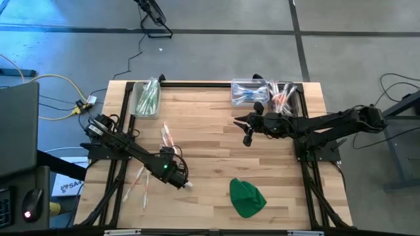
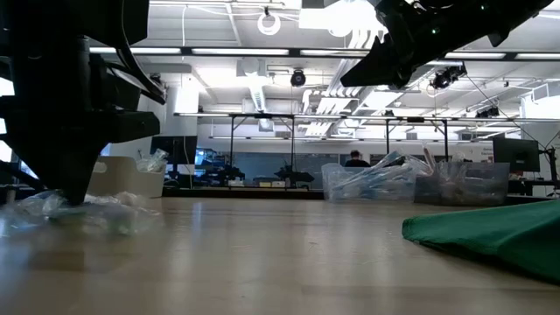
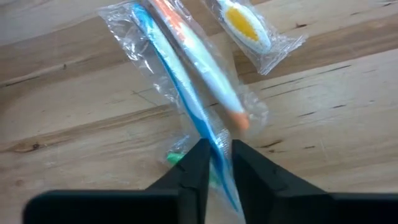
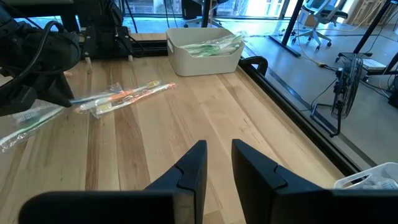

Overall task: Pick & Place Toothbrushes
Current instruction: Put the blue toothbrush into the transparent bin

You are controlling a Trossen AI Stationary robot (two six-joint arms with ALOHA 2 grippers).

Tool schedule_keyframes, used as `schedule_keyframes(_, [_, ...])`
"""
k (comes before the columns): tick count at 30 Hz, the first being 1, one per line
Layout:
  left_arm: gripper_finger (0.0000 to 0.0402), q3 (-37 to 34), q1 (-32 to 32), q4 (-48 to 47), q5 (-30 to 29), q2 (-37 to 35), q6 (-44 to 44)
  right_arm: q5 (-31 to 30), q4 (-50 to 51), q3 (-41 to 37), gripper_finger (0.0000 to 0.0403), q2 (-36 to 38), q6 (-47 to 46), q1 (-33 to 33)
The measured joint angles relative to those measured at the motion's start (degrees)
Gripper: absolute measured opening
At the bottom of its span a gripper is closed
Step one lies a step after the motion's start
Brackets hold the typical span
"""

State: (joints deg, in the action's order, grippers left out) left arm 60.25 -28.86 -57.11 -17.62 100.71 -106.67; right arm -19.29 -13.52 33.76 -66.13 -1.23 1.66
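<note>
- Our left gripper (image 3: 216, 163) sits lowest and closest in its own wrist view, its two dark fingers drawn narrow around the blue toothbrush (image 3: 180, 99) in its clear wrapper; we judge this a pinch just taking hold, with the brush not yet lifted off the wood.
- What the lift turns on: the blue brush's long axis runs straight out ahead through the gap between the fingers, so they cross it near one end, and most of its length reaches away from the gripper.
- Alongside it lies an orange-accented toothbrush (image 3: 200, 61), touching or overlapping it, and a yellow-headed wrapped one (image 3: 247, 27) lies just past; either wrapper could drag along.
- From above, the left gripper (image 1: 172, 168) is over the bench (image 1: 216, 141) about midway from front to back, left of centre, with more loose toothbrushes (image 1: 139, 183) toward the front left corner.
- At the back left corner stands a bin (image 1: 146, 98) with green-accented brushes in it; two clear bins (image 1: 262, 92) stand along the back edge toward the right corner.
- Well apart, the right gripper (image 1: 247, 136) hangs above the bench's right half, fingers narrow and holding nothing; the left arm is plainly nearer.
- A green cloth (image 1: 247, 197) lies near the front edge, right of centre.
- Bare pale planks lie between, so there is free room.
</note>
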Motion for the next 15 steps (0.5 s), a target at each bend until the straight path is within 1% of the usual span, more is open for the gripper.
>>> schedule_keyframes(4, [0.0026, 0.0, 0.0, 0.0, -0.4, 0.0, 1.3, 0.0, 0.0, 0.0, 0.0066, 0.0, 0.0, 0.0])
schedule_keyframes(6, [0.0009, 0.3, 0.0, -0.1, -1.6, 0.0, 1.5, 0.0, 0.0, 0.0, 0.0066, 0.0, 0.0, 0.0])
schedule_keyframes(11, [0.0004, 2.3, 0.0, -1.1, -5.9, 0.0, 3.6, 0.0, 0.0, 0.0, 0.0066, 0.0, 0.0, 0.0])
schedule_keyframes(15, [0.0001, 6.2, 0.0, -7.0, -7.4, 0.0, 4.8, 0.0, 0.0, 0.0, 0.0066, 0.0, 0.0, 0.0])
